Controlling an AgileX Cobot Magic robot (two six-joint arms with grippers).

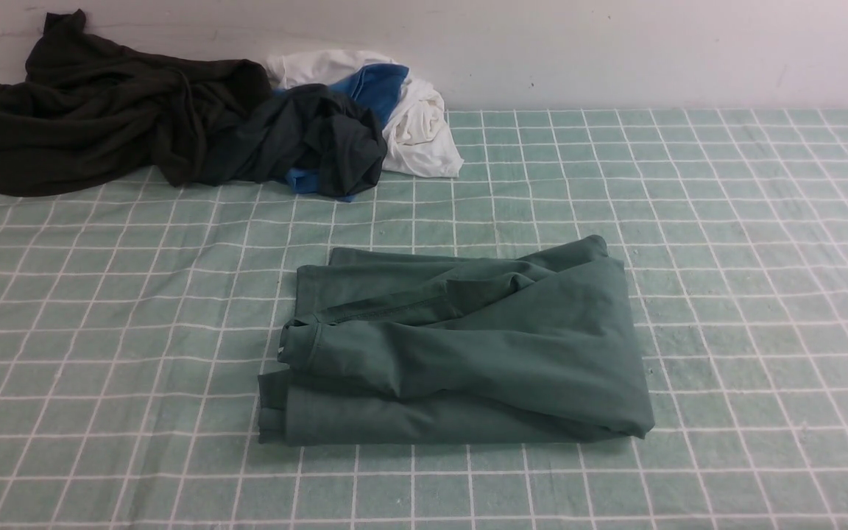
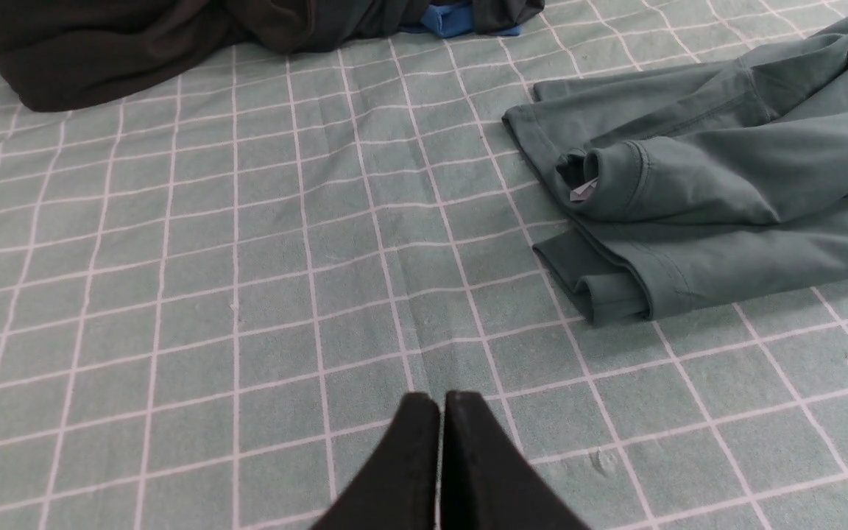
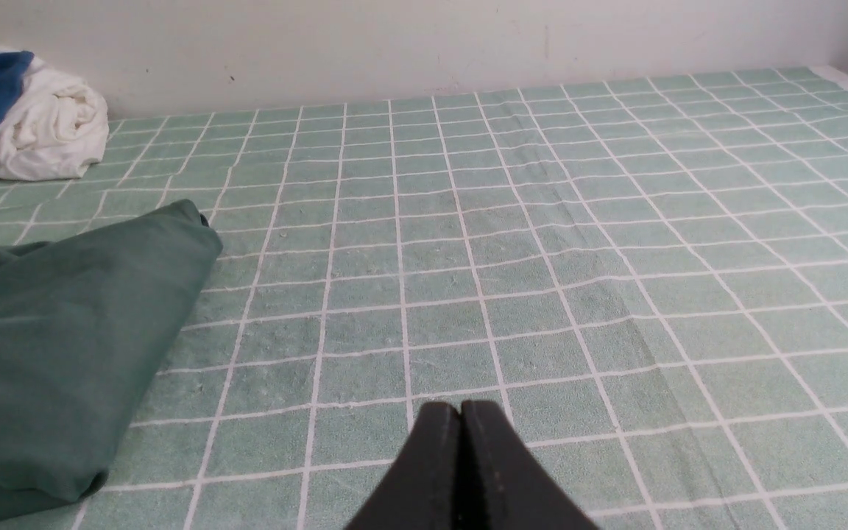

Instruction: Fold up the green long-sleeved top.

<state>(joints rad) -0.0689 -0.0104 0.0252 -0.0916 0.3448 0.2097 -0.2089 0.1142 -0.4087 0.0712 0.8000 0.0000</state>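
The green long-sleeved top lies folded into a compact bundle in the middle of the checked table cloth, a sleeve with its cuff laid across the top. It also shows in the left wrist view and in the right wrist view. My left gripper is shut and empty, over bare cloth, well apart from the top's cuffed edge. My right gripper is shut and empty, over bare cloth beside the top's other edge. Neither gripper shows in the front view.
A dark olive-black garment lies heaped at the back left. Next to it lies a dark teal-grey garment with blue and white cloth. A white wall runs behind the table.
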